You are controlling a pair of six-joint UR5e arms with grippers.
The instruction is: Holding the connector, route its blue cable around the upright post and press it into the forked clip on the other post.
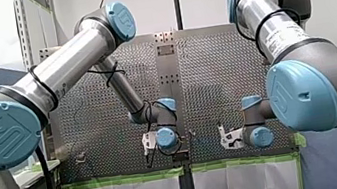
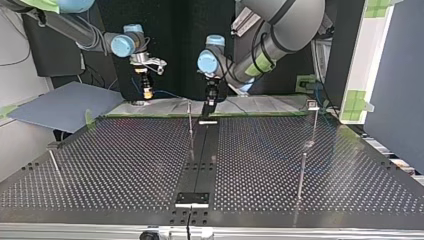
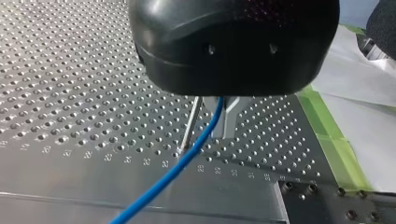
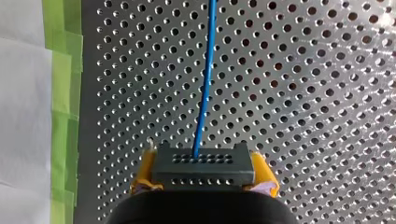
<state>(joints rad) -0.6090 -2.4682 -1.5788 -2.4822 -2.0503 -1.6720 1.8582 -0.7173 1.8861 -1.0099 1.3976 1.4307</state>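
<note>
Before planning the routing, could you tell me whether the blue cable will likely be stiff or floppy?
Probably springy rather than limp: the cable leaves the connector in a nearly straight line. In the left wrist view it runs in a gentle curve, so it may resist tight bends at the post.

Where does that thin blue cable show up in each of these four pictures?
Front view: too thin to make out.
Top view: the blue cable shows as a short stretch beside my right pincer.
Left wrist view: it runs from under my left pincer over the table.
Right wrist view: it leads ahead from the connector.
Shared landmark: the perforated table.
</note>
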